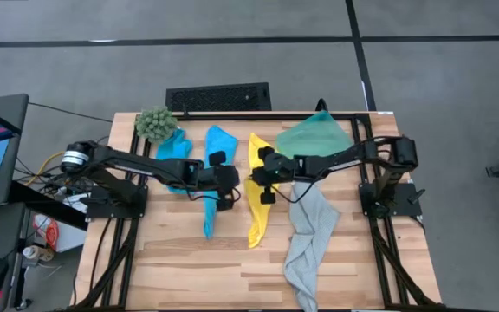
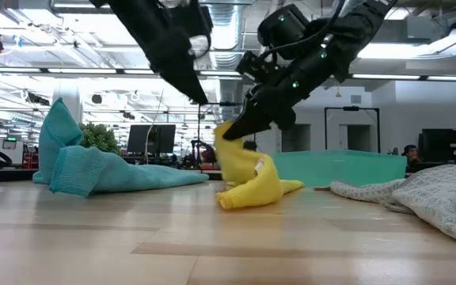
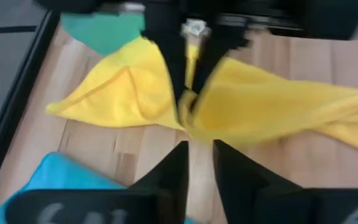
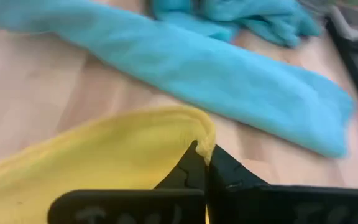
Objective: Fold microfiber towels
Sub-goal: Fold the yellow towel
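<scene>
High view. I count four microfiber towels on the wooden table (image 1: 189,277): a yellow towel (image 1: 257,221) lying as a long strip at the centre, a blue strip (image 1: 214,178) just beside it on the left, a second blue towel (image 1: 174,147) bunched near the fuzzy green plant (image 1: 155,124), and a pale grey towel (image 1: 308,247) trailing toward the near edge on the right. A translucent green bin (image 1: 314,139) sits at the far right. Both arms reach to the middle.

Low view. The yellow towel (image 2: 248,178) is lifted at one edge by the right gripper (image 2: 232,134); the rest is heaped on the boards. Blue towel (image 2: 93,170) left, grey towel (image 2: 426,194) right, bin (image 2: 339,168) behind.

Left wrist view. The left gripper (image 3: 199,163) hangs above bare wood with its fingers slightly apart, holding nothing. Beyond it the other arm's fingers pinch the yellow towel (image 3: 123,93).

Right wrist view. I see the right gripper (image 4: 202,155) clamped together on a fold of the yellow towel (image 4: 92,155); the blue strip (image 4: 191,74) lies beyond.
</scene>
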`<state>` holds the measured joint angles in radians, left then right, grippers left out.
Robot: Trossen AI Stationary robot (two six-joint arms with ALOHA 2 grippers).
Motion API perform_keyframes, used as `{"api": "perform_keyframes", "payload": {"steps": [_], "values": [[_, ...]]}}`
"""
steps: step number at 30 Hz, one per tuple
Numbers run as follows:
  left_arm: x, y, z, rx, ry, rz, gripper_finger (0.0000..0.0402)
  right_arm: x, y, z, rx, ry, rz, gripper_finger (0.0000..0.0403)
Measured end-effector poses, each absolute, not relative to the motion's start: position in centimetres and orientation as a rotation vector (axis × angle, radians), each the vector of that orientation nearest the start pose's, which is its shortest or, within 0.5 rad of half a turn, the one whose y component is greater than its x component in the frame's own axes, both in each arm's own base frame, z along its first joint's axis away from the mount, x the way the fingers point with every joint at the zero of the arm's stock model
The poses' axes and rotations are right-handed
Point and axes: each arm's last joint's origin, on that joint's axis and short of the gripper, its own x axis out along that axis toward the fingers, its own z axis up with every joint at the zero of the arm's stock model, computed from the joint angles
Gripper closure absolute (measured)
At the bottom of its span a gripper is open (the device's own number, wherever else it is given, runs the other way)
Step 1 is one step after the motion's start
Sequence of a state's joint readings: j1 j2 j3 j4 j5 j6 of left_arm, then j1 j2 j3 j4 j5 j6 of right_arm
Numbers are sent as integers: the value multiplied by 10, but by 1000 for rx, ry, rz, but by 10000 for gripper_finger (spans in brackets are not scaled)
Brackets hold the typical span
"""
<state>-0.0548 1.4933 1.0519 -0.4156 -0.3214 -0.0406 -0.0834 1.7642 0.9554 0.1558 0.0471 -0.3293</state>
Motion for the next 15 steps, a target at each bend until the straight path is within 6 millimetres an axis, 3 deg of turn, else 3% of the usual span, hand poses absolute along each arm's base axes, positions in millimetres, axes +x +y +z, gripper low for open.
{"api": "perform_keyframes", "payload": {"steps": [3, 6, 10, 15], "values": [[298, -15, 256, 48, 790, 262, 288, 350, -37, 187, -277, 658, -48, 398], [294, -28, 250, -5, 738, 224, 260, 339, -40, 203, -254, 663, -67, 393], [295, -44, 228, -14, 645, 198, 242, 330, -42, 217, -233, 661, -81, 393], [299, -54, 189, -55, 564, 238, 239, 327, -40, 216, -210, 684, -80, 396]]}}
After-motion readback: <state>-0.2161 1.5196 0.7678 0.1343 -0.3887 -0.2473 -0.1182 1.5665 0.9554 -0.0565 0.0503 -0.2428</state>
